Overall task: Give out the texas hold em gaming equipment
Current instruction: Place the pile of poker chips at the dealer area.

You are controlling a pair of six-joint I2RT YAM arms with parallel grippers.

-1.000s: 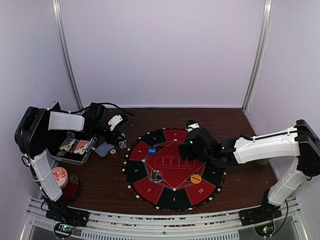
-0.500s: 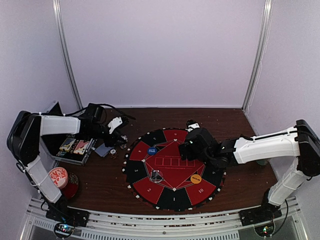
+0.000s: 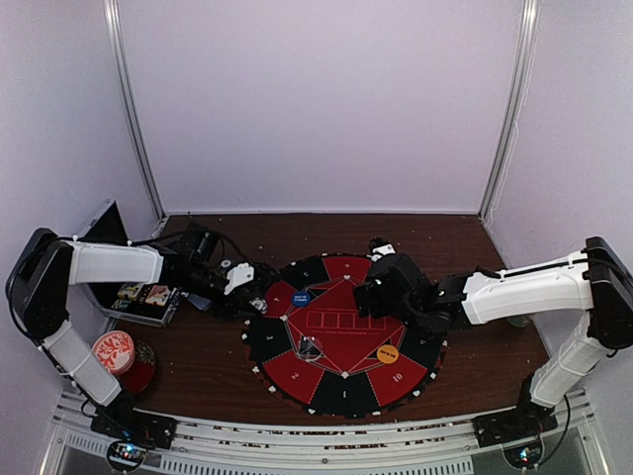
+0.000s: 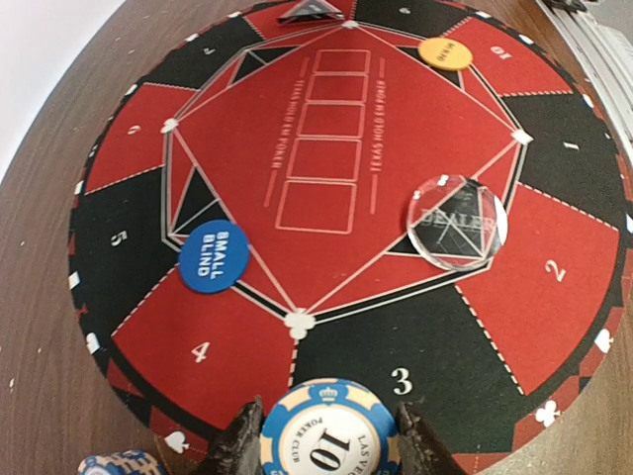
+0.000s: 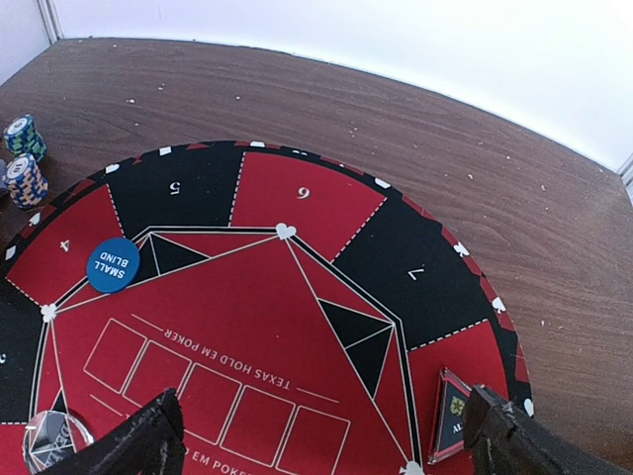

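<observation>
My left gripper (image 4: 329, 441) is shut on a blue-and-cream poker chip (image 4: 329, 427) marked 10, held over the near rim of the round red-and-black mat (image 4: 554, 297) by sectors 3 and 4. In the top view that gripper (image 3: 247, 286) hangs at the mat's left edge. On the mat lie a blue small-blind disc (image 4: 214, 256), an orange disc (image 4: 445, 52) and a clear dealer disc (image 4: 457, 222). My right gripper (image 5: 321, 443) is open above the mat's centre, with nothing between its fingers. A red triangular piece (image 5: 450, 416) lies beside its right finger.
One teal chip stack and one blue-and-cream one stand on the wood just off the mat near sector 4. An open case (image 3: 143, 297) with cards lies at the left. A red-and-white patterned disc (image 3: 116, 348) sits near the left arm's base.
My left arm has swung right from the case to the mat's left edge, carrying the chip. The right arm has not moved.
</observation>
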